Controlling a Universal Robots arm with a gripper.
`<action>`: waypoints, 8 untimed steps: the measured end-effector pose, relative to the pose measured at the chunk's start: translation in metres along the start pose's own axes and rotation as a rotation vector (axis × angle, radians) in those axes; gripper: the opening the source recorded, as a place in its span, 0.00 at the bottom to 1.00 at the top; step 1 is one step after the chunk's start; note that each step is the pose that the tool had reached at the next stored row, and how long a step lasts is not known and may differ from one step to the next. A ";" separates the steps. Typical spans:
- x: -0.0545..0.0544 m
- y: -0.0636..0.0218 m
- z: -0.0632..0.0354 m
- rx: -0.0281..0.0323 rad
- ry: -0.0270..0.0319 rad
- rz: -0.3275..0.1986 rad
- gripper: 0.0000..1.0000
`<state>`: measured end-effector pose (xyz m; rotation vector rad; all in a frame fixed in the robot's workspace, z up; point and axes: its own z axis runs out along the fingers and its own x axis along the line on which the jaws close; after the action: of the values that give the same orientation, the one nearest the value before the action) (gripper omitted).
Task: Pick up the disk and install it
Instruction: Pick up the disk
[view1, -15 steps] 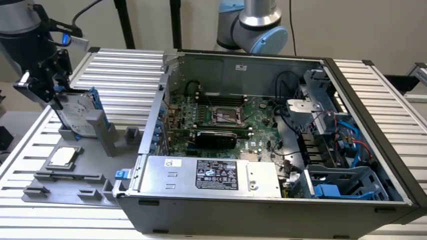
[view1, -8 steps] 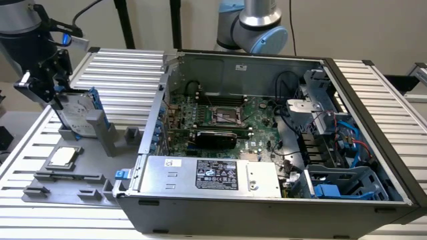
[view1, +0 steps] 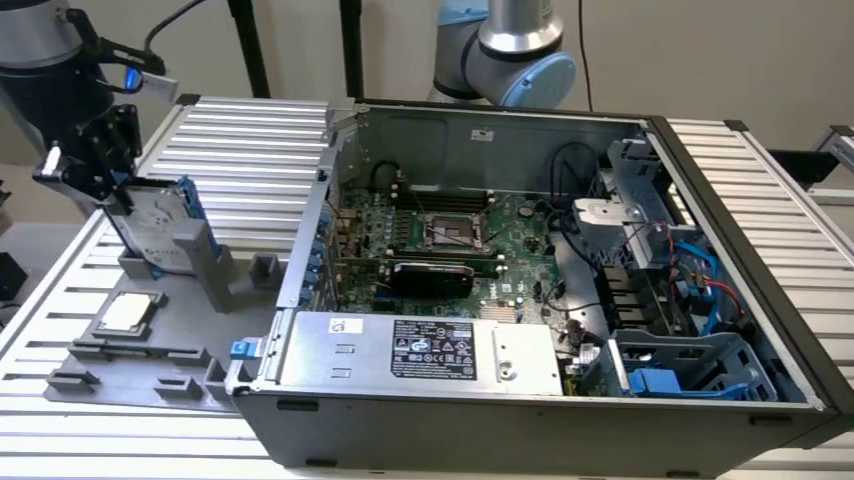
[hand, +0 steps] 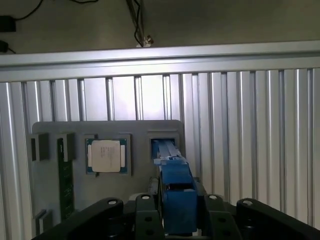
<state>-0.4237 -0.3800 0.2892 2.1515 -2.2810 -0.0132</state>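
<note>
The disk (view1: 150, 225) is a silver-grey drive in a blue plastic frame. It stands on edge, upright, over the grey fixture plate (view1: 147, 355) at the exterior view's left. My gripper (view1: 120, 195) reaches down from above and is shut on its upper end. In the wrist view the blue frame edge of the disk (hand: 175, 200) runs between my black fingers (hand: 145, 217), and its far end sits at a slot in the fixture plate (hand: 50, 185). I cannot tell whether that end rests in the slot or is just above it.
A small square silver chip (view1: 127, 312) (hand: 106, 156) lies in a pocket of the plate beside the disk. The open computer case (view1: 747, 260) stands to the exterior view's right, with a motherboard (view1: 454, 240), power supply (view1: 427, 350) and blue drive bay (view1: 687, 375). Ribbed aluminium table (view1: 254, 150) surrounds everything.
</note>
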 end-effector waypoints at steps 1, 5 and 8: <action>0.000 0.0000 0.0000 -0.0001 -0.0001 0.000 0.00; 0.002 -0.0001 0.0000 0.0000 -0.0002 0.000 0.00; 0.005 -0.0003 0.0000 0.0000 -0.0001 0.000 0.00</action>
<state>-0.4237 -0.3846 0.2892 2.1514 -2.2812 -0.0133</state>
